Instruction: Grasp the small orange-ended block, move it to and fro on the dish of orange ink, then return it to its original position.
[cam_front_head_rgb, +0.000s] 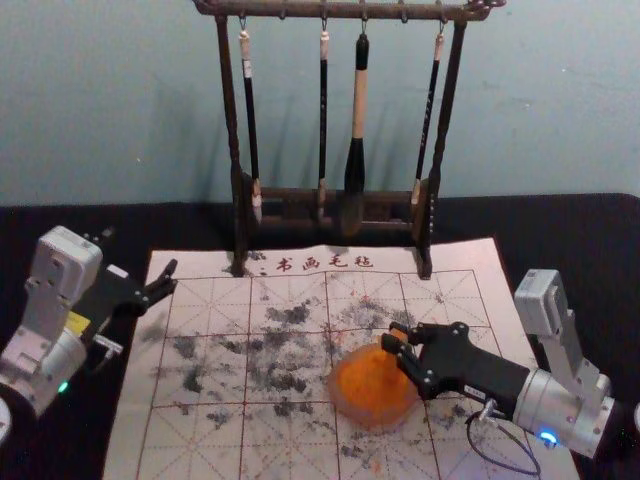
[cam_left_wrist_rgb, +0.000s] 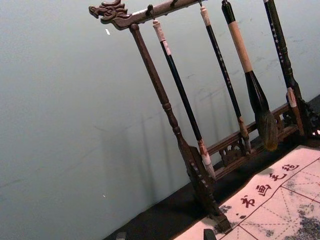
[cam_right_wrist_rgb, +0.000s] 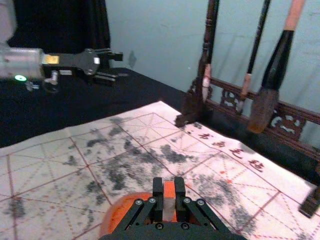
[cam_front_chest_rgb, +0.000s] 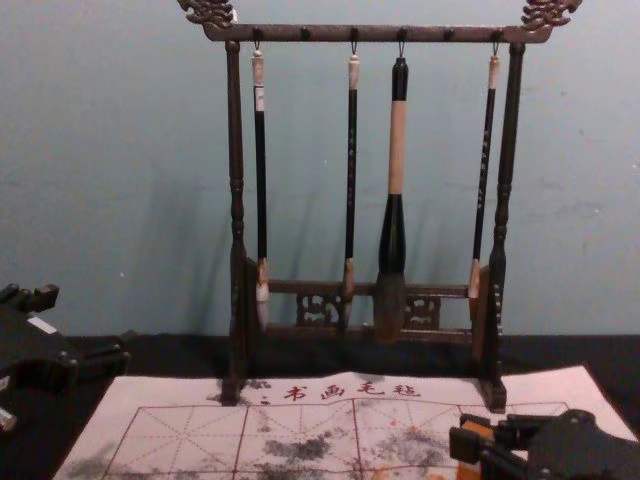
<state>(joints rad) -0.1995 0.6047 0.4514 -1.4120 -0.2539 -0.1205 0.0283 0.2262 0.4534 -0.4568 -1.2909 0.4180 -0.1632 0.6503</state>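
We logged right pincer (cam_front_head_rgb: 394, 337) clamped on block (cam_right_wrist_rgb: 169, 200), over dish (cam_front_head_rgb: 337, 401); left pincer (cam_front_head_rgb: 170, 277) apart, near mat's (cam_front_head_rgb: 450, 258) left edge.

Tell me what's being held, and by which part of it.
The small orange-ended block, gripped by two opposite sides between the fingertips of the right gripper, over the ink dish. The left gripper is open and holds nothing.

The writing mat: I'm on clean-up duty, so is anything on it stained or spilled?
The mat carries dark smudges, many left of the orange dish, and small orange specks. They look odd against the pale surface, probably ink marks. No puddle is visible.
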